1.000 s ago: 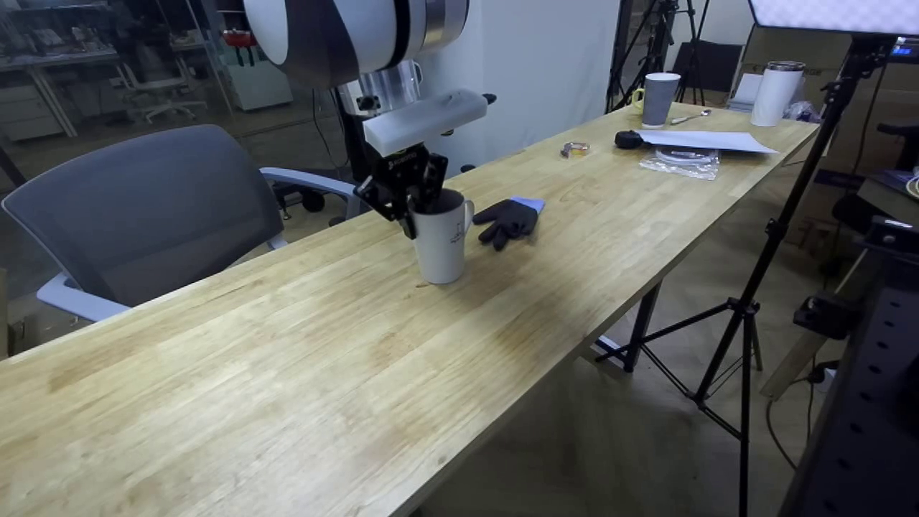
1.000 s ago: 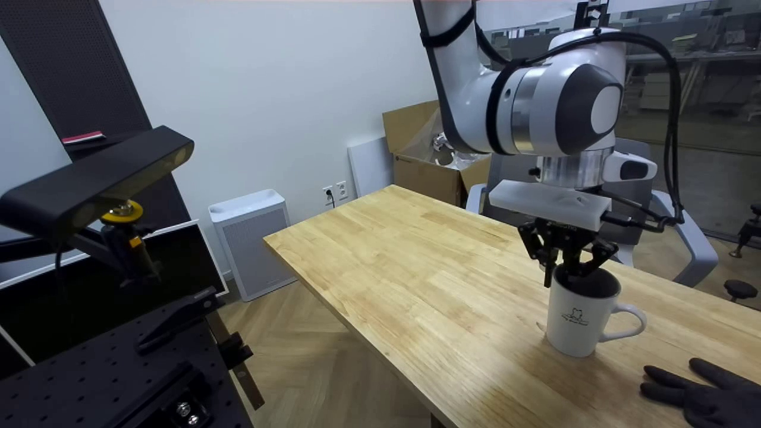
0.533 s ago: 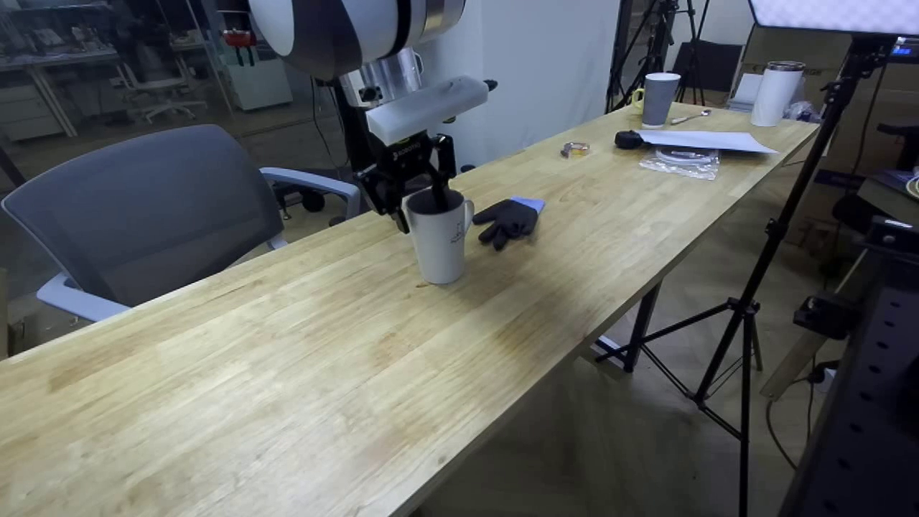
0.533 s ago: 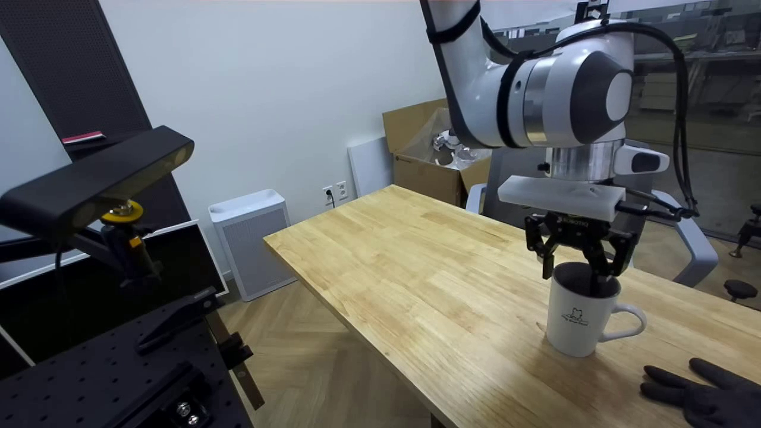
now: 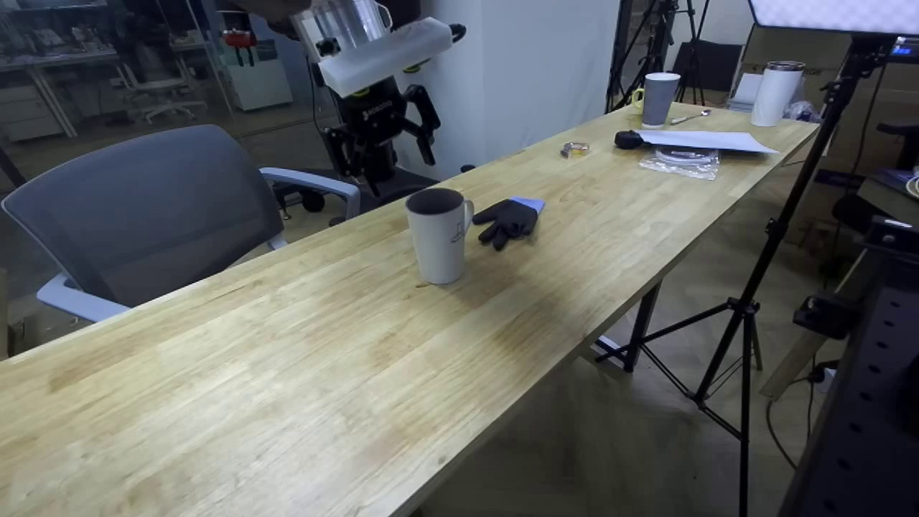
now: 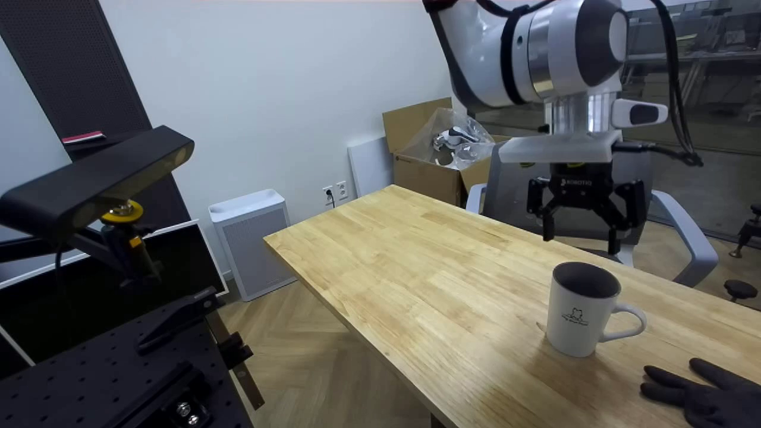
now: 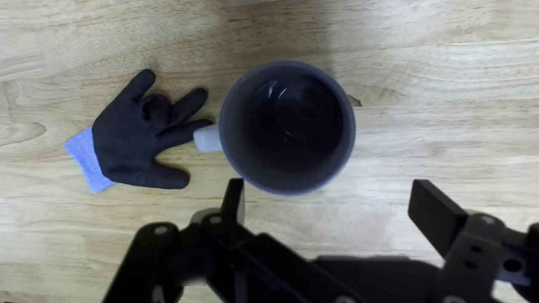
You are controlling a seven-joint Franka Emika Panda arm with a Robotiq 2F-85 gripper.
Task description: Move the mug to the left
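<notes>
In both exterior views the arm (image 6: pixel 487 65) is cut off by the top edge; in an exterior view the glove (image 6: pixel 716 395) runs out of the lower right corner; the lettering (image 6: pixel 575 321) on the mug (image 6: pixel 576 309) is too small to read, and the lower part of the chair (image 6: pixel 508 199) is hidden behind the bench (image 6: pixel 410 255); in an exterior view a thing (image 5: pixel 575 150) right of the upper middle is too small to name, and a white panel (image 5: pixel 840 14) is cut by the top and right edges; in the wrist view the fingers (image 7: pixel 436 214) are blurred and their bases cropped by the bottom edge; the mug's outer wall is hidden under its rim.
</notes>
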